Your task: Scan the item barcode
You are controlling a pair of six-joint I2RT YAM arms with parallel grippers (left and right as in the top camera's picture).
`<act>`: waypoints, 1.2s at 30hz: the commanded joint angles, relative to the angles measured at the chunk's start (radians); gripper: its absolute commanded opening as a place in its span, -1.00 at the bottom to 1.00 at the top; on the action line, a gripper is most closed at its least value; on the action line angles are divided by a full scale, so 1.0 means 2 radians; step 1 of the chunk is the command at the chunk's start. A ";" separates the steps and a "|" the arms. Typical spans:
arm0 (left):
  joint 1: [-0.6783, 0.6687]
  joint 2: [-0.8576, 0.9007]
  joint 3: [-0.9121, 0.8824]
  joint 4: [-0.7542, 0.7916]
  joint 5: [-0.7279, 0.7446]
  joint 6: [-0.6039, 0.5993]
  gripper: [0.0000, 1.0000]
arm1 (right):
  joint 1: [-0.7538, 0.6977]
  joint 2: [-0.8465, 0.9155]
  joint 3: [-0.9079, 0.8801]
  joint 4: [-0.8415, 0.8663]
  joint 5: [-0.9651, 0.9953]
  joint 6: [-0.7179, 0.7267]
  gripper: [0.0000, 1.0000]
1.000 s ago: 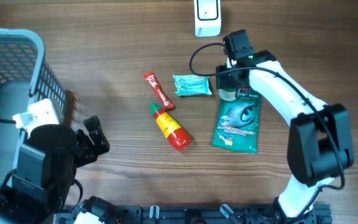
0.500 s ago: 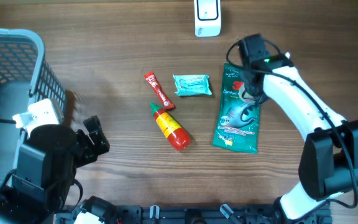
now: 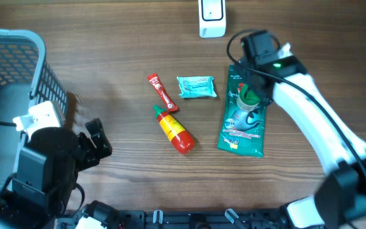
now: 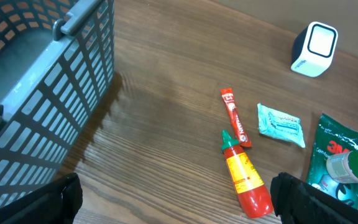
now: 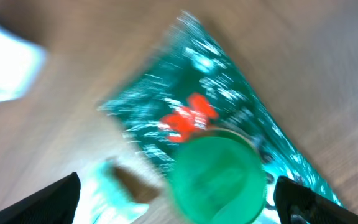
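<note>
Brown wood-grain table [image 3: 119, 38] across every view, matte, grain running left to right. At its left edge, a blue-grey plastic basket [image 3: 18, 44] with slatted walls, casting a soft shadow onto the wood. At the far edge, near the middle, a white barcode scanner [image 3: 212, 16]. Around the centre, a red sachet [image 3: 161, 92], a teal packet [image 3: 196, 86] just beside it, and a red sauce bottle [image 3: 175, 130] with a green tip. Right of centre, a green 3M pouch [image 3: 243, 130] lying flat; on its middle, a green-capped bottle [image 3: 249, 96]. Right gripper [image 5: 179, 193] over that bottle, fingers spread wider than the cap; contact with the cap lost in the wrist view's blur. Left gripper [image 4: 179, 202] near the front-left corner, spread wide over bare wood.
</note>
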 commanded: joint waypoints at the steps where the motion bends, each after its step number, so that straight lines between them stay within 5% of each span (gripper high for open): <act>1: -0.003 0.001 0.000 0.000 -0.008 -0.006 1.00 | -0.001 -0.070 0.026 0.036 -0.003 -0.315 0.99; 8: -0.003 0.001 0.000 0.000 -0.008 -0.006 1.00 | -0.002 0.009 0.026 0.011 -0.040 -0.515 0.99; 25: -0.003 0.001 0.000 0.000 -0.008 -0.006 1.00 | -0.061 0.128 0.026 -0.047 -0.186 -0.535 1.00; 36: -0.003 0.001 0.000 0.000 -0.008 -0.006 1.00 | -0.060 0.184 0.026 -0.054 -0.137 -0.510 0.82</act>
